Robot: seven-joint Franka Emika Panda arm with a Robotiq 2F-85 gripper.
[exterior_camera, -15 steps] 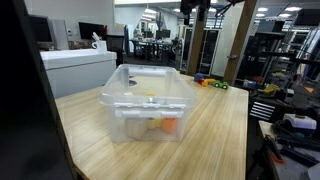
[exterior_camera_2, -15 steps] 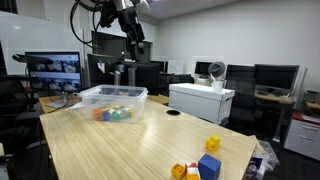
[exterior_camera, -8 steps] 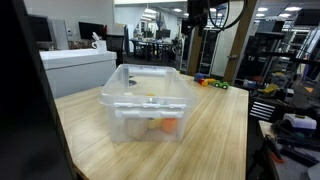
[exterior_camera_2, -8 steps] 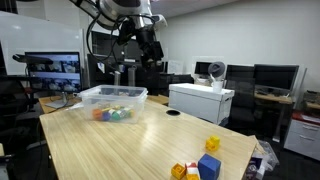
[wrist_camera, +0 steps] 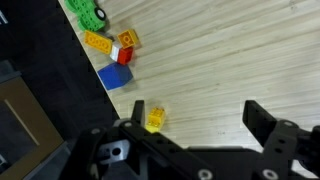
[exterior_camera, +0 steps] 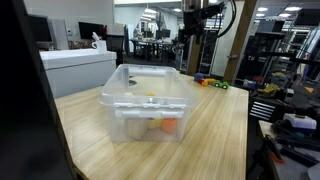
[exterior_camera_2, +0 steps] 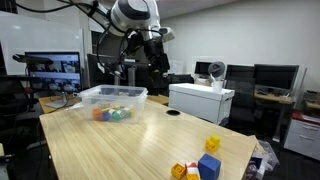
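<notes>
My gripper (wrist_camera: 196, 122) is open and empty, held high above the wooden table (wrist_camera: 230, 60). In the wrist view a small yellow block (wrist_camera: 155, 118) lies just beside my left finger. Further off lie a blue block (wrist_camera: 115, 76), a red block (wrist_camera: 126, 40), an orange-yellow block (wrist_camera: 98, 42) and a green piece (wrist_camera: 90, 14) near the table edge. The gripper also shows in both exterior views (exterior_camera: 203, 20) (exterior_camera_2: 159, 60), up in the air between the bin and the block end of the table.
A clear plastic bin (exterior_camera: 120, 98) (exterior_camera_2: 88, 95) with several coloured blocks inside stands on the table. Loose blocks (exterior_camera_2: 209, 160) (exterior_camera: 212, 84) lie near one end. A white cabinet (exterior_camera_2: 200, 100), desks and monitors surround the table.
The arm has swung away from above the bin toward the end of the table with the loose blocks. The gripper stays open and empty.
</notes>
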